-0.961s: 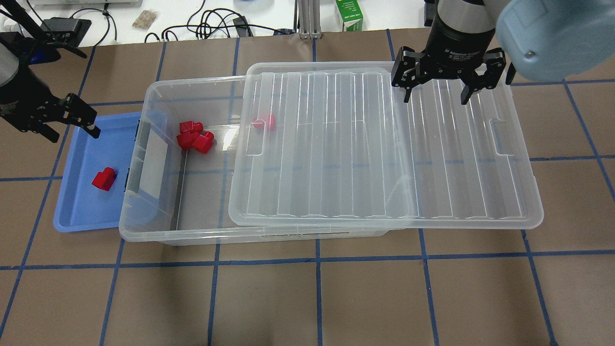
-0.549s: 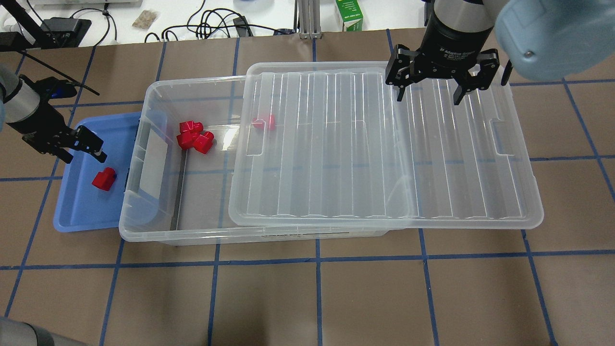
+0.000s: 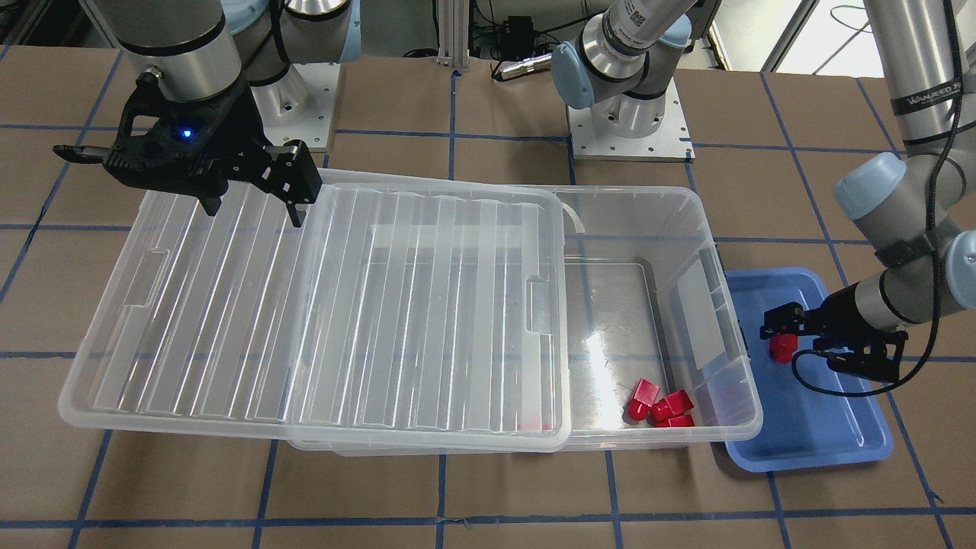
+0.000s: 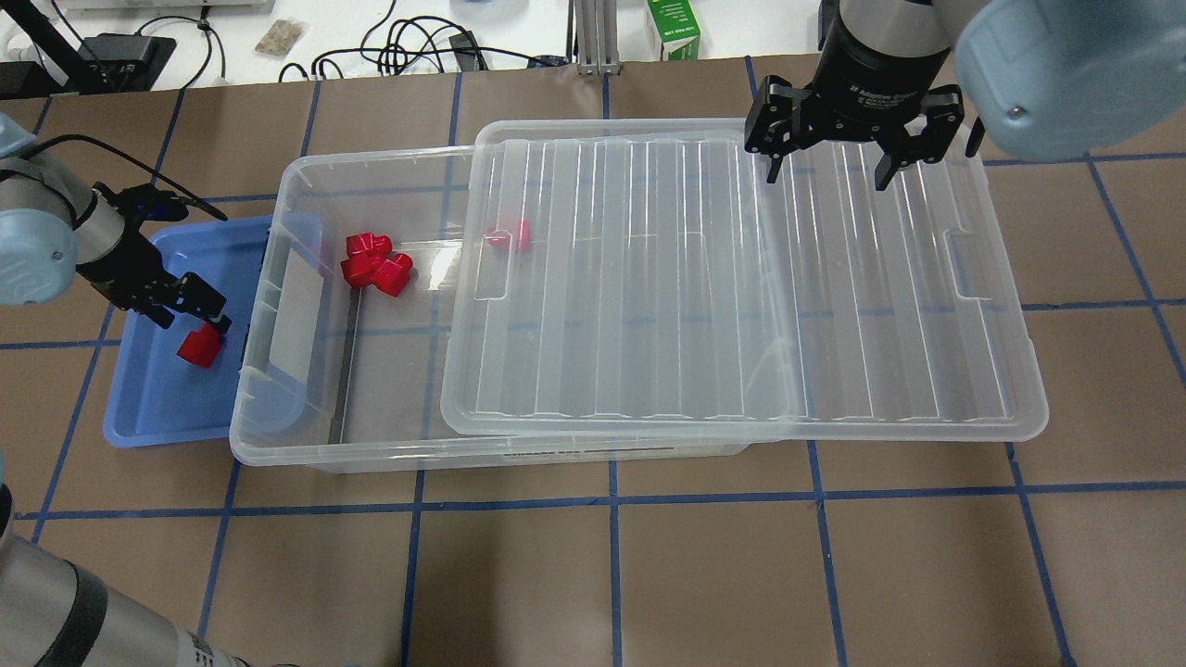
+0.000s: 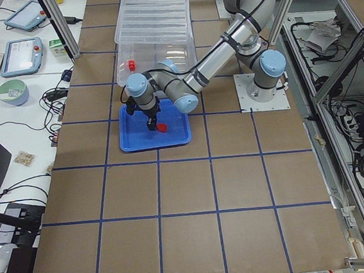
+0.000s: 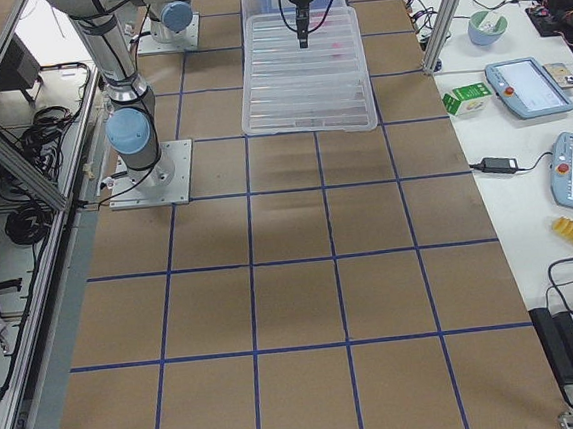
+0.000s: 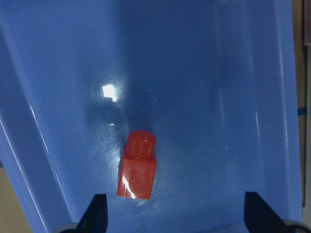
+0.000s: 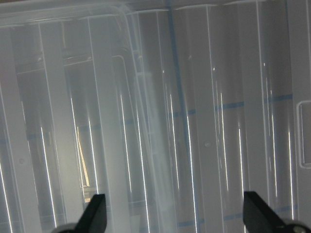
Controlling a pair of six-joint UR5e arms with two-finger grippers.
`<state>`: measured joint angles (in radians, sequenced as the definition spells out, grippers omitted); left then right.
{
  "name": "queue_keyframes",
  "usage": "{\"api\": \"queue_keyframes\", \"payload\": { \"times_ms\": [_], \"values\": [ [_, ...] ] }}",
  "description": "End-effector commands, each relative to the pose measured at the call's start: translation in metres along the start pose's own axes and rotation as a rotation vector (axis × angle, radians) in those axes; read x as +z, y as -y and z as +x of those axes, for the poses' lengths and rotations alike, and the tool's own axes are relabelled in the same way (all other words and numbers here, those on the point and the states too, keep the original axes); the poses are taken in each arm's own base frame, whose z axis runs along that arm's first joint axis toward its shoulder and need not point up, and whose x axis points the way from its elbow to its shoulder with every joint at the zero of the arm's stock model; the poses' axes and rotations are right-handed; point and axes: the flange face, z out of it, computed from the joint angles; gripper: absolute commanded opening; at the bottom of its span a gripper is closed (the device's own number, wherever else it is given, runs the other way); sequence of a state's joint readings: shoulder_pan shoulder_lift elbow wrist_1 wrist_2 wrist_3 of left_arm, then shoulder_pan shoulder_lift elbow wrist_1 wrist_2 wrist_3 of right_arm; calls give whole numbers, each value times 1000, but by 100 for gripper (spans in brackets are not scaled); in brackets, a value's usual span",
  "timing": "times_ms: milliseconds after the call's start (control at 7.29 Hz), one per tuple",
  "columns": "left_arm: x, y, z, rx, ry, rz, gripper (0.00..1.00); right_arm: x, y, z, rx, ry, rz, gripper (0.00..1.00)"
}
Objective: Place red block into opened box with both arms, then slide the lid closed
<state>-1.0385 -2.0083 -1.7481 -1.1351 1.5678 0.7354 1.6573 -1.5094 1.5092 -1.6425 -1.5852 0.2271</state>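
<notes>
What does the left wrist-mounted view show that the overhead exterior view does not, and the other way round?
Only the left wrist-mounted view: the left gripper seen from within, its fingertips spread wide, and the small glossy red plastic block lying just ahead of them, untouched, stub pointing away.

Only the overhead exterior view: the large clear plastic box, the ribbed translucent lid covering only part of it, a cluster of red blocks inside, and the open right gripper above the lid.

Both: that single block lying in the shallow blue plastic tray.

Lid partly over box
</notes>
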Motion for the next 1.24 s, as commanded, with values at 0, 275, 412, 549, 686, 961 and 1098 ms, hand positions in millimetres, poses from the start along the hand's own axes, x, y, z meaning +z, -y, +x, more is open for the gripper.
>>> {"api": "queue_keyframes", "payload": {
  "times_ms": [0,275,412,549,686,961,1098],
  "values": [
    [25,-3,-6,17,19,-56,100,0,2,0,1,0,16,100],
    [32,-6,-4,26,11,-67,57,0,2,0,-2,0,16,100],
    [36,-7,-5,42,19,-88,8,0,2,0,-8,0,19,98],
    [30,-6,-9,60,44,-88,1,0,2,0,-7,2,19,97],
    [12,-4,-6,62,71,-62,0,0,2,0,-8,2,19,97],
    [-59,14,30,109,112,-3,0,0,2,0,-7,3,18,96],
    [-111,14,45,101,88,-16,0,0,2,0,-1,6,18,99]
  ]
}}
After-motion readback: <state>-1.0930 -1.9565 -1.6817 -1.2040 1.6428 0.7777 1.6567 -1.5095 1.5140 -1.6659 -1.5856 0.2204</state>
